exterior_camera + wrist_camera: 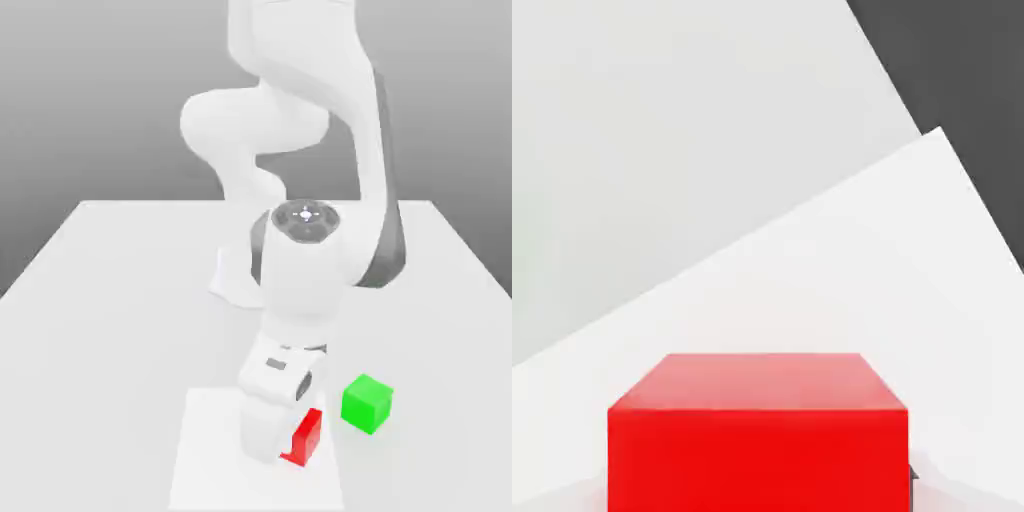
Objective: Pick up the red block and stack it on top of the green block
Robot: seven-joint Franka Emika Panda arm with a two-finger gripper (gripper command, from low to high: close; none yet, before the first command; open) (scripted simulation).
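Here, the listing starts with what is concealed. Red block (306,437): in the exterior view, just a slanted sliver of one face and a top edge shows, the remainder masked by the arm's white hand housing (272,400). In the hand view the same block (758,432) sits close to the lens, its top and one side face visible, its base cut off by the frame edge.

Pincer (285,450): lowered right over the red block, its fingers covered by the housing in the exterior view; whether they are spread or pressed against the block cannot be told. A small dark patch beside the block's lower corner in the hand view is too slight to identify.

Green block (366,404): fully visible, sitting on the tabletop (120,300) just beside the red block, toward the exterior view's right, apart from it and from the arm.

White sheet (215,460): a paler rectangle on the tabletop under the red block, partly covered by the hand and cut off at the frame's lower edge.
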